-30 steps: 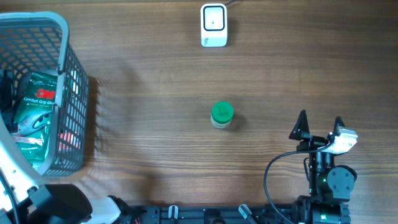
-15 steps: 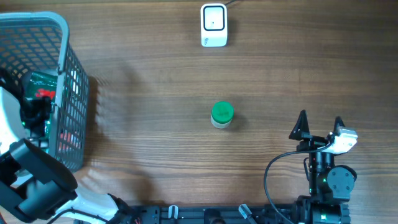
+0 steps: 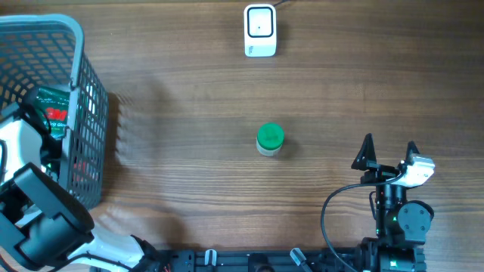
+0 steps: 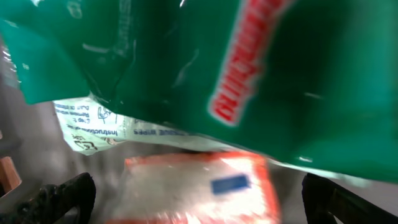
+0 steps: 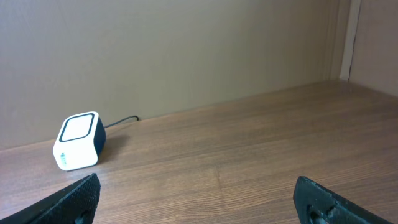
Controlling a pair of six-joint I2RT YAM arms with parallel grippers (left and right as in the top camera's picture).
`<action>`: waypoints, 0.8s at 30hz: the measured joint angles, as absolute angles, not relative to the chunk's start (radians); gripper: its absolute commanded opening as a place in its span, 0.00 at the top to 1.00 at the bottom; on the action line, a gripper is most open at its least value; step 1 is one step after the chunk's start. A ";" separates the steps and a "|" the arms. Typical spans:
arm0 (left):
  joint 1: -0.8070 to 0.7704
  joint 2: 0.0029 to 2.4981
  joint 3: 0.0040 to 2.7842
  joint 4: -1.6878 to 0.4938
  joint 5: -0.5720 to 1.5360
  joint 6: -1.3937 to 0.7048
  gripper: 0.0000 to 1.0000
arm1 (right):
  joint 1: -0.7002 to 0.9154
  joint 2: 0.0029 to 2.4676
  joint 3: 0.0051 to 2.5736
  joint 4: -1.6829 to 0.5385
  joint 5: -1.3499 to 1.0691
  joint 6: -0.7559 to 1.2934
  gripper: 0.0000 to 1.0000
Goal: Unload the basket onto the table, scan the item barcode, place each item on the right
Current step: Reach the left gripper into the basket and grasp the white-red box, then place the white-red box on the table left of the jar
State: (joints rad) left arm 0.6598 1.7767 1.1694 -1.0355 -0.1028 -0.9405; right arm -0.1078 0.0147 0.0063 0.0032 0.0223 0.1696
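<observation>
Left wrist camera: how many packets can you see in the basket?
2. A green packet fills the top of the view; an orange-edged packet lies below it, partly covered. Others may be hidden underneath.

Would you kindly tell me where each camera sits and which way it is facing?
Overhead: above the table, looking down at the basket, green-lidded jar and scanner; left arm and right claw show.
Left wrist: inside the basket, against a green packet and an orange packet; fingertips of the open left claw at the bottom corners.
Right wrist: low over the table, facing the scanner and wall; open fingertips at the bottom corners.
Shared: overhead and right wrist both show the scanner.
</observation>
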 measured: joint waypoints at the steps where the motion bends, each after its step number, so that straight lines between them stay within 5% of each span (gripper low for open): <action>1: 0.660 1.777 1.159 -1.031 -0.102 -0.943 0.29 | -0.108 0.015 0.006 0.003 0.022 0.170 0.00; 5: 0.660 1.777 1.142 -1.027 -0.102 -0.941 0.66 | -0.108 0.015 0.006 0.003 0.022 0.170 0.00; 7: 0.660 1.777 1.143 -1.028 -0.102 -0.937 0.72 | -0.107 0.015 0.006 0.004 0.022 0.170 0.00; 24: 0.639 1.446 1.948 -1.490 -0.006 -0.876 0.67 | -0.107 0.015 0.006 0.003 0.022 0.170 0.00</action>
